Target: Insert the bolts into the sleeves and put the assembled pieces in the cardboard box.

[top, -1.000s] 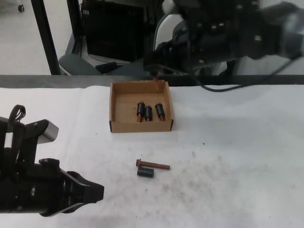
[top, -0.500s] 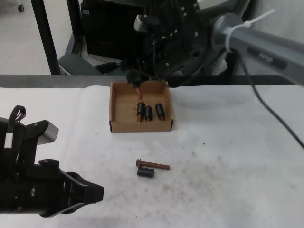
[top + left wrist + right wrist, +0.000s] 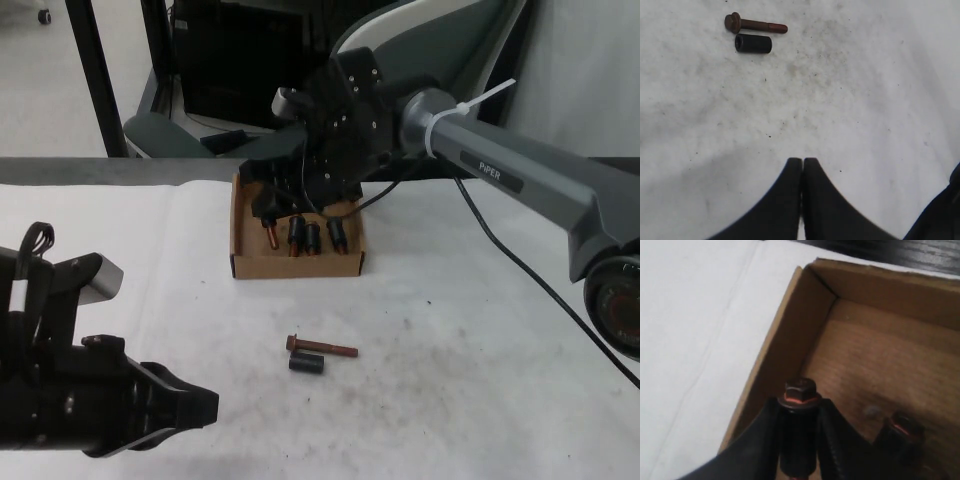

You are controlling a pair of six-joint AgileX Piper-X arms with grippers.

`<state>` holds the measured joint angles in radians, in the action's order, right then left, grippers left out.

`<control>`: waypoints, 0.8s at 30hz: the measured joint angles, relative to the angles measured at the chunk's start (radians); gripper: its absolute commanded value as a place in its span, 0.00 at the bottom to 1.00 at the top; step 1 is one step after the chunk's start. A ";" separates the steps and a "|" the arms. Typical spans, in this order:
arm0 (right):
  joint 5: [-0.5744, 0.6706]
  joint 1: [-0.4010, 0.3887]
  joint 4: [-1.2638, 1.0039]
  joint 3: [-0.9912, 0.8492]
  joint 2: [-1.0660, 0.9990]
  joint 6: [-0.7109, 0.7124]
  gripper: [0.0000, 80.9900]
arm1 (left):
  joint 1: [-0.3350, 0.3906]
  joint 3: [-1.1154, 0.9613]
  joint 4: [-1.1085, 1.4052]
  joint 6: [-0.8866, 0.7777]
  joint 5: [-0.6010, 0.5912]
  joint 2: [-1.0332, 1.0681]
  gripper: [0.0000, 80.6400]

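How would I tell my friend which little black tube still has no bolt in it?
Find the cardboard box on the white bench, then look on the arms' side of it. A loose brown bolt lies there, with the short black sleeve right beside it. It is the only sleeve outside the box, and its hole is empty.

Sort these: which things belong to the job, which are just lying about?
Job: brown cardboard box; three sleeved bolts inside; fourth sleeved bolt in right gripper; loose brown bolt; loose black sleeve.
Lying about: dark cabinet behind bench; black frame post.
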<state>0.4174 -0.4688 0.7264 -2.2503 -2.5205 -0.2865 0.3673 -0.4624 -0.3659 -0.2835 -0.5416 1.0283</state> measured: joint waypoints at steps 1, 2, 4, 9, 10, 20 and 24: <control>0.000 0.000 0.000 0.000 0.000 0.000 0.18 | 0.000 0.000 0.000 0.000 0.000 0.000 0.01; 0.007 0.000 0.000 -0.003 0.000 0.000 0.27 | 0.000 0.000 0.000 -0.003 0.000 0.000 0.01; 0.024 0.002 0.000 -0.005 0.000 -0.003 0.44 | 0.000 0.000 0.000 -0.028 0.000 0.000 0.01; 0.039 0.003 0.026 -0.005 0.000 -0.029 0.49 | 0.000 0.002 0.030 -0.052 0.000 0.010 0.01; 0.042 0.002 0.043 -0.005 0.000 -0.030 0.48 | 0.000 0.001 0.044 -0.054 -0.002 0.011 0.01; 0.051 0.028 0.113 -0.005 0.050 0.058 0.00 | 0.000 0.001 0.172 -0.391 -0.005 0.010 0.01; 0.044 0.048 0.194 -0.009 0.103 0.160 0.00 | 0.000 0.001 0.173 -0.535 0.023 0.010 0.01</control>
<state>0.4618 -0.4208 0.9204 -2.2589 -2.4172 -0.1261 0.3673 -0.4614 -0.1933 -0.8181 -0.5190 1.0385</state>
